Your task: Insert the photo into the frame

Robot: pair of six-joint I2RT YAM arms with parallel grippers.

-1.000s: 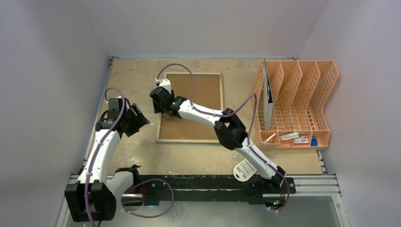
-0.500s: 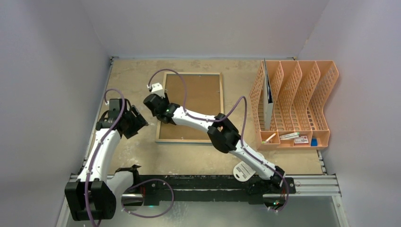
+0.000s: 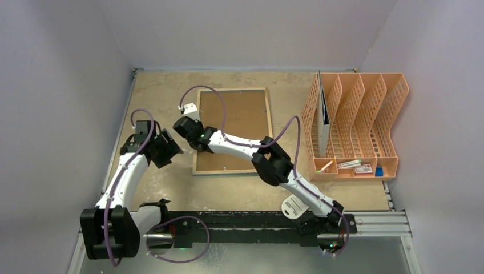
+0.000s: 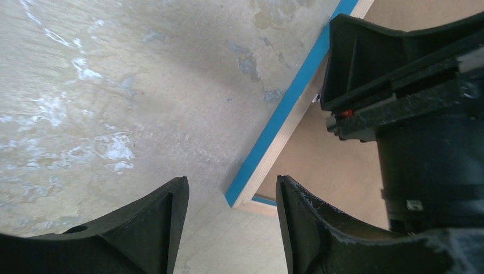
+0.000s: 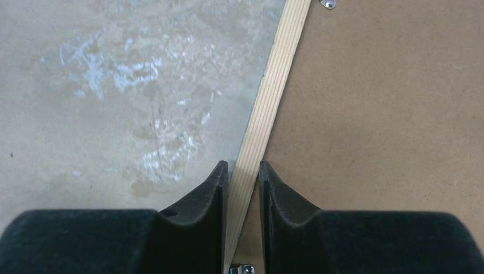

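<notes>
**A:** Looking down from the top camera, can you tell what the right gripper [image 5: 243,171] is doing at the frame [image 3: 228,171]?

**B:** Not from there, because its own wrist covers the fingertips. The right wrist camera settles it: the two black fingers [image 5: 211,188] sit one on each side of the frame's left rail, pinching the pale wood strip.

**A:** And the frame itself?

**B:** It lies flat and face down in the middle of the table [image 3: 160,91], with its long sides running near to far. From above it is a thin light-wood border around a brown backing board [image 3: 242,123]. A small metal tab [image 5: 328,4] shows at the board's edge in the right wrist view, cut off by the top of the picture.

**A:** Any blue?

**B:** Only in the left wrist view, where a bright blue strip runs along the frame's outer side down to its near left corner.

**A:** The left gripper [image 4: 231,185]?

**B:** Its fingers are spread wide and hold nothing, just beside that corner and over bare table. The right gripper's black body fills the right of its view.

**A:** The photo?

**B:** Hard to say. A thin flat panel [image 3: 324,123] stands upright in the leftmost slot of the orange file rack [image 3: 365,114] at the right. It may be the photo, but I can make out no picture on it.
</notes>
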